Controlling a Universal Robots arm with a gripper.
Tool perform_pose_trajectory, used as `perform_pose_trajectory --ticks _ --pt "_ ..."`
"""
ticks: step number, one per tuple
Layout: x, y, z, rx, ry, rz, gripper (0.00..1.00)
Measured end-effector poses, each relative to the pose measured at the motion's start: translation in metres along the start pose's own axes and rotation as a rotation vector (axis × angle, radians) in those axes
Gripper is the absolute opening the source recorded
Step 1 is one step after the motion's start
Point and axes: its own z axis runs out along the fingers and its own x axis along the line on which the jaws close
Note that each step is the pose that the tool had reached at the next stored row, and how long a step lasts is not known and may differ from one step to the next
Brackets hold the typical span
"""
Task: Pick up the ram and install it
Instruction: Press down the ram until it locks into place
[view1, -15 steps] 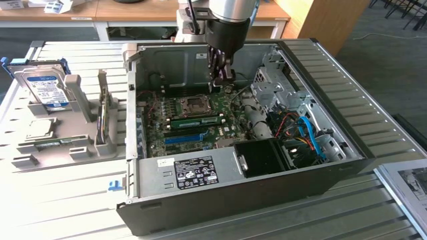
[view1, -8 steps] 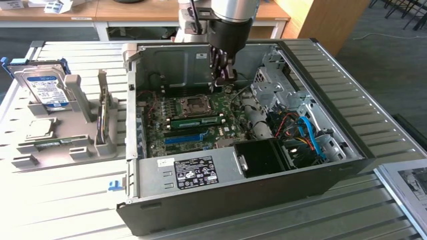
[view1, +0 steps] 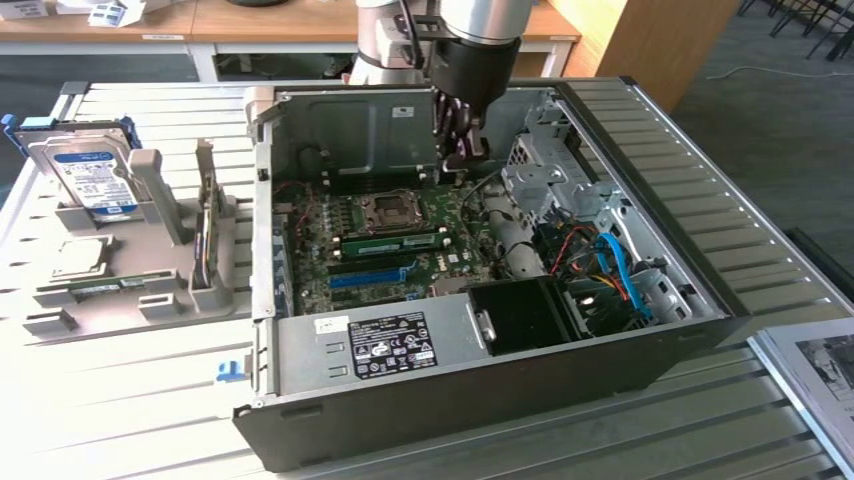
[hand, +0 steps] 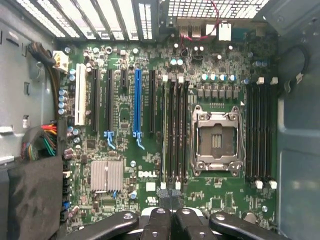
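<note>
Two black fingers of your gripper are clenched together, grasping nothing, above the green motherboard. Near them, the thin green ram stick sits edge-up in its slot, long axis parallel to the blue expansion slot.

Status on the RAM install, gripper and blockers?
Gripper shut, empty, over the green motherboard in the open black case. Long green RAM stick sits in a slot. Nothing blocking it.

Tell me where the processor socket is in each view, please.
Exterior view: the socket lies to the exterior view's left of the gripper, slightly lower.
Wrist view: the socket sits between two groups of black memory slots.
Shared landmark: the blue slot.
</note>
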Motion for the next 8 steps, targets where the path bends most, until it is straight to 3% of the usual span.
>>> perform_pose_trajectory --ticks 8 --pt "-0.0001 -0.0015 0.0010 -0.0002 -0.0012 0.000 0.10"
